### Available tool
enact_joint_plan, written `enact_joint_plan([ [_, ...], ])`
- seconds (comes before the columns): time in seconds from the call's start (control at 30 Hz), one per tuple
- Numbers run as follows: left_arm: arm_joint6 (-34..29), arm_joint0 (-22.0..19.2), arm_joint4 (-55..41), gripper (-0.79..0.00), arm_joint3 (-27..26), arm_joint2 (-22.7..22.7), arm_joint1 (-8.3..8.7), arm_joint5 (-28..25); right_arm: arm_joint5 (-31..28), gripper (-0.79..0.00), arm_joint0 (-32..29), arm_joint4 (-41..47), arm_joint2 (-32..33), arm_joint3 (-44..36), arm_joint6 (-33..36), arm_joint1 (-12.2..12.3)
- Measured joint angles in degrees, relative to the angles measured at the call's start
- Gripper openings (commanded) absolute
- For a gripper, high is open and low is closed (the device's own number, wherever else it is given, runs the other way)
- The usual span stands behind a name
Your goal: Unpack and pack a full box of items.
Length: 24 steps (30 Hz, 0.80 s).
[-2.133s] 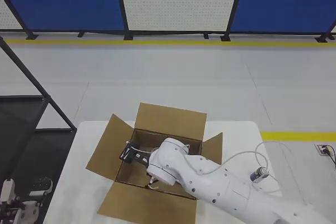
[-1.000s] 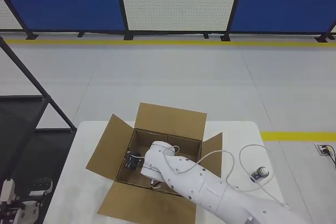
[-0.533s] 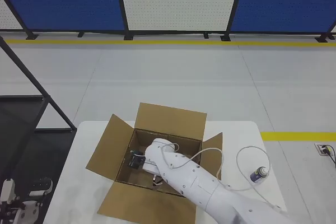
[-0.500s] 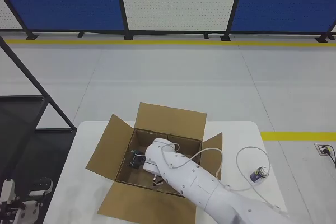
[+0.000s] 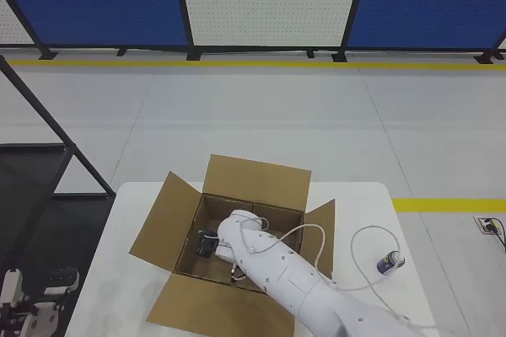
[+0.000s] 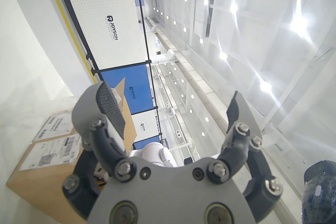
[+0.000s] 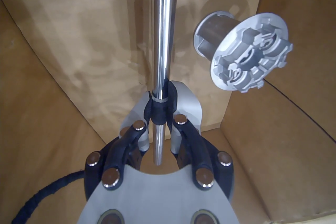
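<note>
An open cardboard box (image 5: 255, 183) stands on the white table (image 5: 363, 206). My right arm (image 5: 257, 257) goes down into it. Inside the box, my right gripper (image 7: 160, 101) is shut on a polished steel rod (image 7: 164, 25), which is low over the box's floor. Beside the rod, a grey cast metal flanged part (image 7: 246, 57) stands on the box's floor, apart from the gripper. My left gripper (image 6: 170, 101) is open and holds nothing, facing up at the ceiling. The labelled outside of the box (image 6: 47, 156) is beside it.
A blue spray can (image 5: 390, 262) lies on the table to the right of the box, with the arm's cable (image 5: 363, 244) looping near it. The box flaps (image 5: 160, 221) spread outward. A dark rounded object (image 6: 319, 191) shows at the edge of the left wrist view.
The right arm's wrist has drawn back from the box's left wall and turned lower into the box. Its cable loop has shifted left. The spray can has stayed where it was.
</note>
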Motion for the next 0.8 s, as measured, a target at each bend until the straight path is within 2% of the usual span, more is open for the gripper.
enact_joint_plan([
  [0.37, 0.00, 0.00, 0.00, 0.000, 0.00, 0.00, 0.00, 0.00, -2.20, -0.785, -0.49, -1.09, 0.25, 4.46, -2.05, -2.31],
  [0.4, 0.00, 0.00, 0.00, 0.000, 0.00, 0.00, 0.00, 0.00, -2.35, -0.696, -0.49, -1.15, 0.32, 4.92, -2.23, -2.53],
  [0.43, 0.00, 0.00, 0.00, 0.000, 0.00, 0.00, 0.00, 0.00, -2.47, -0.646, -0.47, -1.23, 0.37, 5.26, -2.35, -2.68],
  [0.53, 0.00, 0.00, 0.00, 0.000, 0.00, 0.00, 0.00, 0.00, -2.74, -0.548, -0.38, -1.48, 0.54, 6.32, -2.78, -3.14],
  [0.63, 0.00, 0.00, 0.00, 0.000, 0.00, 0.00, 0.00, 0.00, -2.94, -0.502, -0.27, -1.66, 0.75, 7.28, -3.03, -3.54],
  [0.8, 0.00, 0.00, 0.00, 0.000, 0.00, 0.00, 0.00, 0.00, -3.13, -0.474, 0.13, -1.93, 1.18, 8.66, -3.51, -4.03],
])
